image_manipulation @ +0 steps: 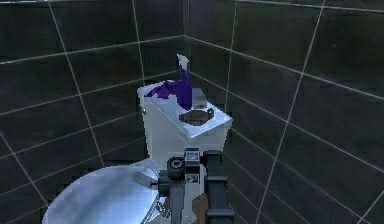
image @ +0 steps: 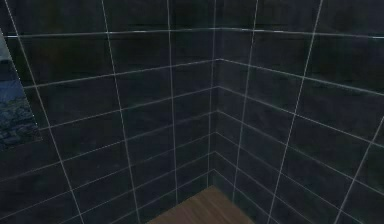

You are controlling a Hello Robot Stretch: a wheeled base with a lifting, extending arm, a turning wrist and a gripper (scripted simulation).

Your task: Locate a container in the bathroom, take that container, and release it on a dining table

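A purple container-like thing [image_manipulation: 170,90] with a thin neck stands upright on the lid of a white toilet tank [image_manipulation: 185,130] in the arm side view. Beside it on the lid sits a small dark round object [image_manipulation: 197,115]. The arm rises from the bottom edge, and the gripper [image_manipulation: 168,182] stands in front of the tank and above the toilet's white bowl [image_manipulation: 105,195]. I cannot tell whether the gripper holds anything, since the toilet lies right behind its far end.
Dark tiled walls [image: 150,100] meet in a corner straight ahead in the forward view, with a strip of wooden floor [image: 205,208] at the bottom. The same dark tiles [image_manipulation: 300,110] close in behind and beside the toilet.
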